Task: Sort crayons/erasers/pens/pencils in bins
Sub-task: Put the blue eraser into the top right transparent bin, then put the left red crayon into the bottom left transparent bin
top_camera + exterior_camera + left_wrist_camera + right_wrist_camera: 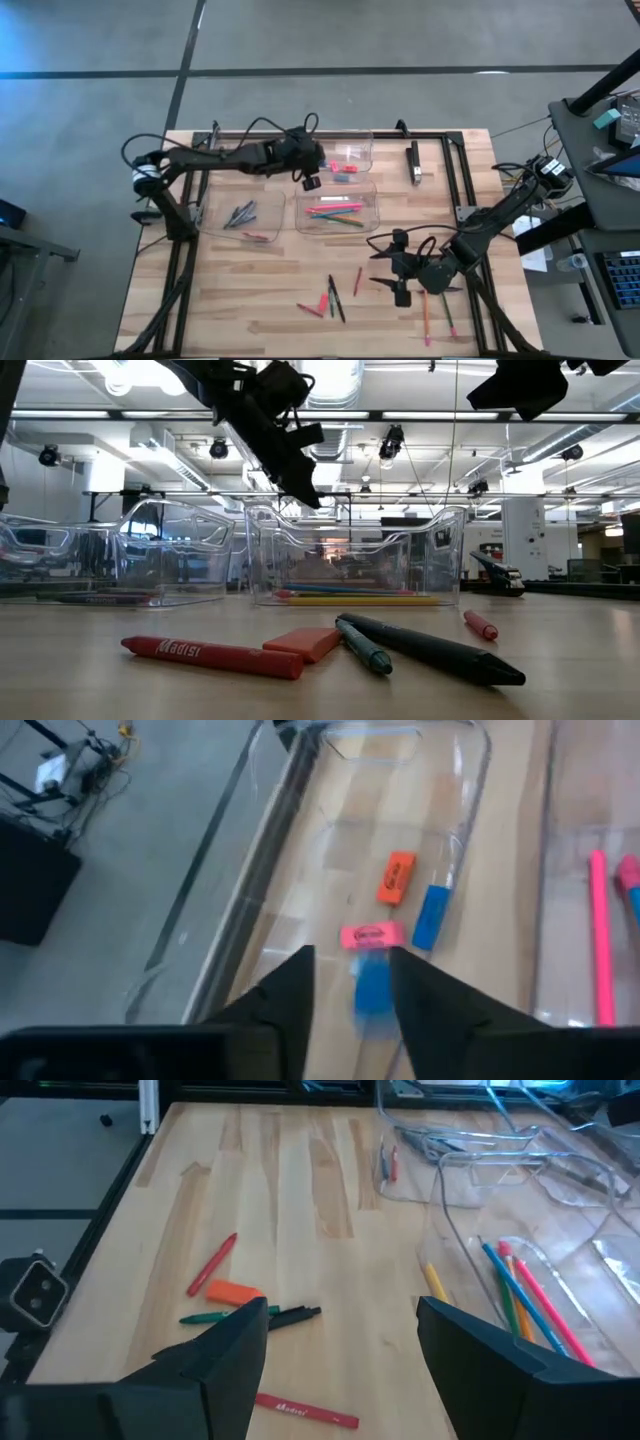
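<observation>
Left pincer (311,183) hovers over the far eraser bin (366,143), jaws parted just a little, and a blue eraser (373,988) sits blurred right between the tips — dropping free or not, I can't tell. Three erasers lie in that bin: orange (396,878), blue (431,916) and pink (372,935). The pencil bin (372,203) nearer us holds a handful of bright sticks, the left bin (205,215) some grey pens. Plenty left, though: on the near desk (260,280) lie a red crayon (211,656), an orange eraser (304,643), dark pens (430,648) and a stray red stick (480,625), with more pencils near the right edge. Right pincer (397,268) waits wide open over the near right desk, empty.
</observation>
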Available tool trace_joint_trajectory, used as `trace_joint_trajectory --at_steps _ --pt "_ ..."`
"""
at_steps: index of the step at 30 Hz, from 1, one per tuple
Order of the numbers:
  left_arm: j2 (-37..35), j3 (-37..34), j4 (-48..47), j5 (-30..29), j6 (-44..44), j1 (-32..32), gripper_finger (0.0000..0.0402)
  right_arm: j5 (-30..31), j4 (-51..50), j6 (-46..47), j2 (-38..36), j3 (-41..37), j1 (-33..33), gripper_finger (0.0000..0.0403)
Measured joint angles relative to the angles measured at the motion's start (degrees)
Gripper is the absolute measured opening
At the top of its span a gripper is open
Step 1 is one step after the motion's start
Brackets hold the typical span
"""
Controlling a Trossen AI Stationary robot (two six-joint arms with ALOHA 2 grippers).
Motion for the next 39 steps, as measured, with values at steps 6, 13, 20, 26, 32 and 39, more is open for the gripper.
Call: trace_joint_trajectory --at_steps 6,13,20,26,32,39 --pt "-0.86 3.15 -1.81 0.21 -5.53 -0.58 0.0180 0.85 -0.02 -0.29 0.00 0.00 -0.46 0.0247" --pt "-5.29 3.77 -2.00 11.08 -8.63 -8.70 0.0186 0.85 -0.28 -1.33 0.00 0.00 -0.63 0.0247" --pt "-5.13 2.31 -2.51 6.11 -8.60 -27.09 0.0171 0.85 -0.42 -1.53 0.00 0.00 -0.63 0.0247" --pt "-4.91 0.07 -1.80 -2.85 -12.65 -41.42 0.0171 0.84 -0.43 -1.19 -0.02 0.00 -0.63 0.0247" --pt "-4.91 -3.13 -0.63 -3.82 -23.02 -48.71 0.0173 0.83 -0.43 -0.61 -0.02 0.00 -0.63 0.0247" --pt "-4.89 -11.85 4.73 -3.27 -35.19 -51.45 0.0204 0.51 -0.43 1.06 -0.02 0.00 -0.61 0.0247"
